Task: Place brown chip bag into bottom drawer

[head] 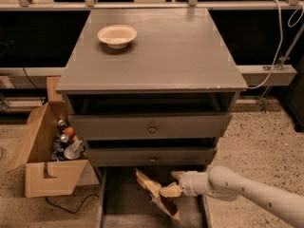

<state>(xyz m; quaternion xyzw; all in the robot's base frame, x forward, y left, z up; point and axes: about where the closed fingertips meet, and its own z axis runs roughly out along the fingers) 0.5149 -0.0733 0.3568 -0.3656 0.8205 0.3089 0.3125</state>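
Note:
The brown chip bag [155,194] hangs tilted over the open bottom drawer [122,199], its tan top end up and left, its dark middle lower right. My gripper [172,184] reaches in from the right on a white arm and is wide open at the bag's right side, letting it go just above the drawer's grey floor. The drawer is pulled out below the two upper drawers with small round knobs.
A cream bowl [117,35] sits on the grey cabinet top [190,51]. An open cardboard box [45,160] with cans and bottles stands on the floor left of the cabinet. A white cable [278,37] hangs at the right.

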